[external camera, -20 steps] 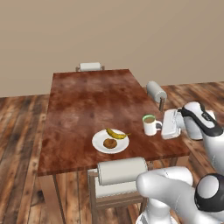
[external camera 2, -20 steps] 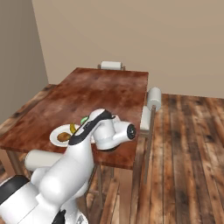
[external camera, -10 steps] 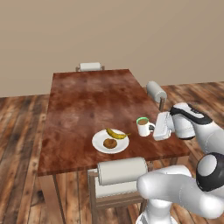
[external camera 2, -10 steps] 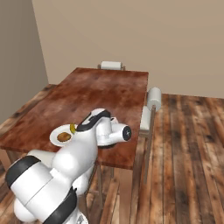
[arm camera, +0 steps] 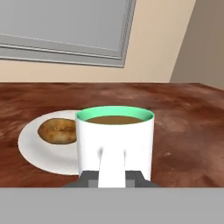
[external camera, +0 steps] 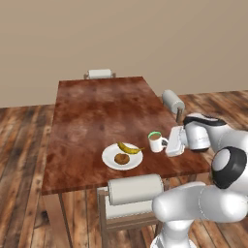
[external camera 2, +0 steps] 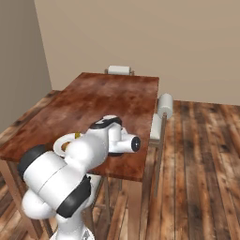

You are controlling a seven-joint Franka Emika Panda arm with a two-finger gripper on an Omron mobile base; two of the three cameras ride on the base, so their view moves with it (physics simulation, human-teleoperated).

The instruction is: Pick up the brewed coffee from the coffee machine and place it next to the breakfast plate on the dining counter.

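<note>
In the left base view, the breakfast plate (external camera: 122,156) lay left of centre on the tabletop (external camera: 97,116). Just right of it, apart from its rim, stood the brewed coffee (external camera: 155,142), upright, handle toward the gripper (external camera: 170,143) at its right. The jaws pinched that handle, so release means drawing back rightward.
</note>
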